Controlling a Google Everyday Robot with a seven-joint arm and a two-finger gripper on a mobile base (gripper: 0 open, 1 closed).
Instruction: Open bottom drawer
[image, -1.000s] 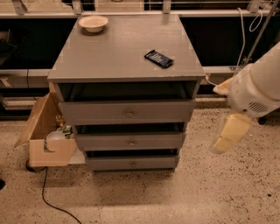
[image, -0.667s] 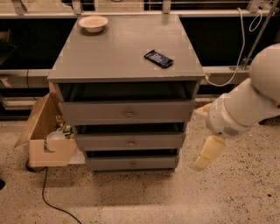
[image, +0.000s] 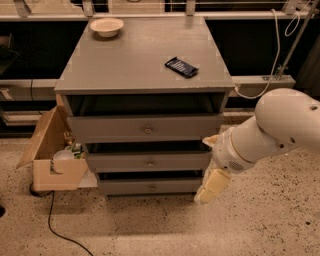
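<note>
The grey cabinet (image: 140, 70) has three drawers. The bottom drawer (image: 150, 186) is the lowest, narrowest front, with a small round knob (image: 152, 188) at its centre. The middle drawer (image: 149, 161) and the top drawer (image: 145, 128) sit above it, each set out a little further. My gripper (image: 209, 187) hangs at the end of the white arm (image: 270, 132), just right of the bottom drawer's right end, apart from the knob. It holds nothing that I can see.
A bowl (image: 106, 26) and a dark phone-like object (image: 182, 67) lie on the cabinet top. An open cardboard box (image: 52, 150) with items stands left of the cabinet. A black cable (image: 55, 227) runs over the speckled floor. A white cable (image: 272, 60) hangs at the right.
My arm and gripper have moved left and down, from well right of the cabinet to just beside the bottom drawer's right end. The drawers have not moved.
</note>
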